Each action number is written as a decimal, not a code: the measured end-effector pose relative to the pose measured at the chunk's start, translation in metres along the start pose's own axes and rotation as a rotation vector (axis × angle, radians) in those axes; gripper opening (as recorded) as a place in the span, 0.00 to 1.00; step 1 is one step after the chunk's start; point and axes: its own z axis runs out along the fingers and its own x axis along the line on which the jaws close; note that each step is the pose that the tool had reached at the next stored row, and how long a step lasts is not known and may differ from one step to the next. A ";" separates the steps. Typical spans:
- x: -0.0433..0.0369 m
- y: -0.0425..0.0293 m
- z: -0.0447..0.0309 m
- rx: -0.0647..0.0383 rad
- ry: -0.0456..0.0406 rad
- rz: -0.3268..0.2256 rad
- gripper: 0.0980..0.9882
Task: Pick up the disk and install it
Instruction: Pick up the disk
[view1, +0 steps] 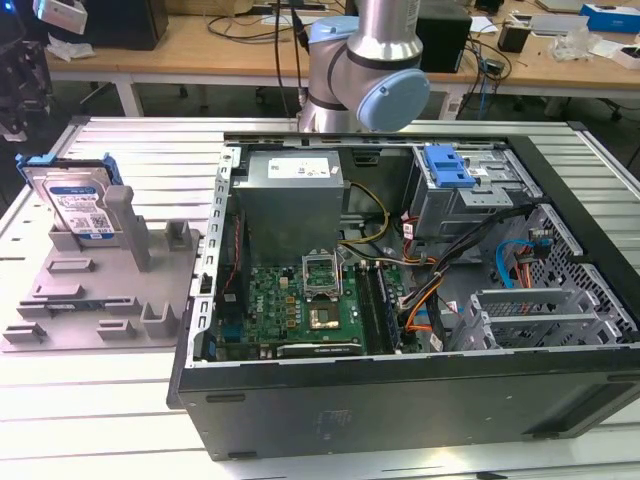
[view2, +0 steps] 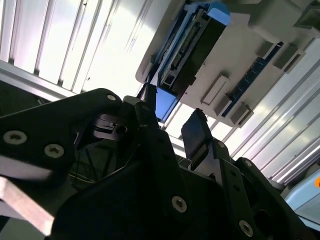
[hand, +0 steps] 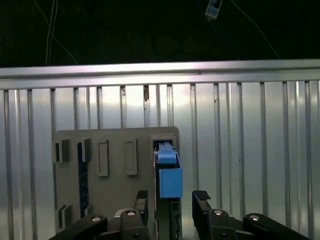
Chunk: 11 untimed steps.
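Note:
The disk is a silver drive with a blue frame. It stands on edge in a slot of the grey moulded tray at the exterior view's left. In both wrist views my gripper is open and holds nothing. Its two black fingertips stand apart on either side of the line to the disk, and a gap remains between them and the disk. The disk's blue end tab faces the gripper. The tray lies flat on the ribbed table.
An open computer case sits at the centre and the exterior view's right, with a motherboard, cables and a blue-topped drive bay inside. The arm's joint rises behind the case. Ribbed metal tabletop surrounds the tray.

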 end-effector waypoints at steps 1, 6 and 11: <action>0.0000 0.0000 0.0004 0.000 0.0001 -0.005 0.43; 0.0000 0.0000 0.0035 0.000 0.0003 -0.024 0.43; -0.0001 0.0009 0.0091 0.000 0.0004 -0.039 0.43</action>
